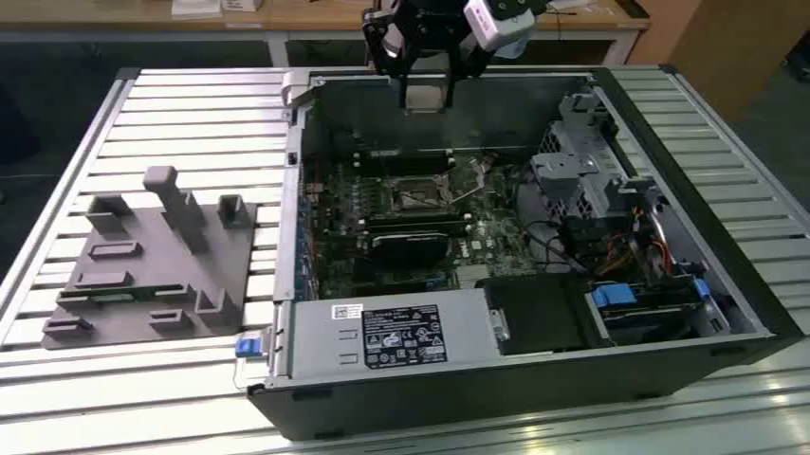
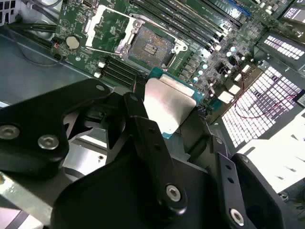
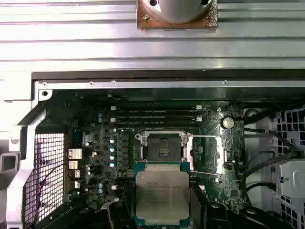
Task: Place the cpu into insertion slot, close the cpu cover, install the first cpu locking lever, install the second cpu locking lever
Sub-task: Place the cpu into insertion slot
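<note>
My gripper (image 1: 424,93) hangs above the far wall of the open computer case (image 1: 291,190), shut on the cpu (image 1: 426,97). In both wrist views the cpu (image 2: 169,102) (image 3: 162,193) shows its flat silver top with a green rim, clamped at two opposite edges by the black fingers (image 2: 143,129). Below it on the motherboard lies the insertion slot (image 3: 164,148) (image 2: 151,47) (image 1: 415,194), with a dark centre and nothing in it. The cpu cover (image 3: 206,155) (image 2: 107,26) is swung open to one side of the slot. Thin metal levers (image 3: 205,137) run alongside the cover.
Long black memory slots (image 3: 157,114) lie beside the socket, and a black card (image 1: 412,248) sits on its other side. A power supply (image 1: 379,334) and drive cage (image 1: 582,180) crowd the case. A grey fixture block (image 1: 152,256) stands on the slatted table at the exterior view's left.
</note>
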